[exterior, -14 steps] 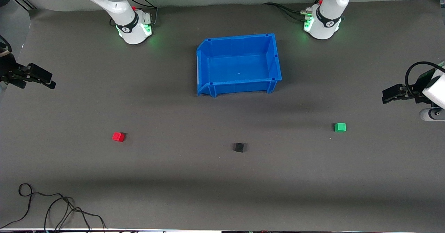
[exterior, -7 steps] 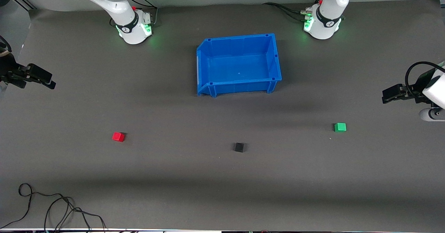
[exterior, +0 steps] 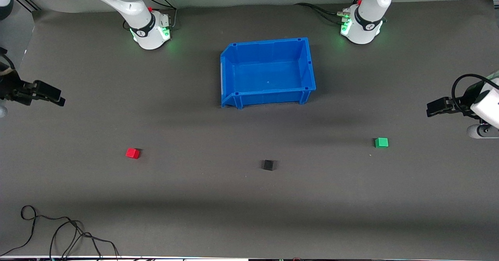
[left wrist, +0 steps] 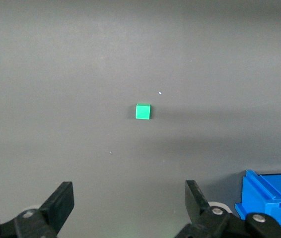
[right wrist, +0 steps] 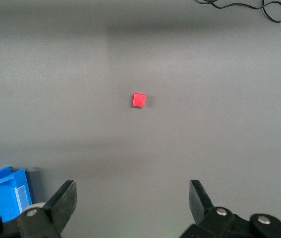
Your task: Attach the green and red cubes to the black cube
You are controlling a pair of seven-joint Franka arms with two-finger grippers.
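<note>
The black cube (exterior: 268, 164) lies on the dark table mat, nearer the front camera than the blue bin. The red cube (exterior: 133, 153) lies toward the right arm's end; it also shows in the right wrist view (right wrist: 139, 100). The green cube (exterior: 381, 142) lies toward the left arm's end; it also shows in the left wrist view (left wrist: 143, 111). My right gripper (exterior: 58, 97) hovers open and empty at the right arm's edge of the mat; in its wrist view (right wrist: 132, 196) the jaws are wide apart. My left gripper (exterior: 430, 110) hovers open and empty at the left arm's edge, jaws wide in its wrist view (left wrist: 129, 196).
An empty blue bin (exterior: 308, 64) stands mid-table between the arm bases; its corner shows in both wrist views (left wrist: 272, 198) (right wrist: 1, 193). Loose black cables (exterior: 66, 230) lie at the mat's front corner at the right arm's end.
Both grippers have dipped slightly and crept a little inward over the mat. The cubes and bin have not moved.
</note>
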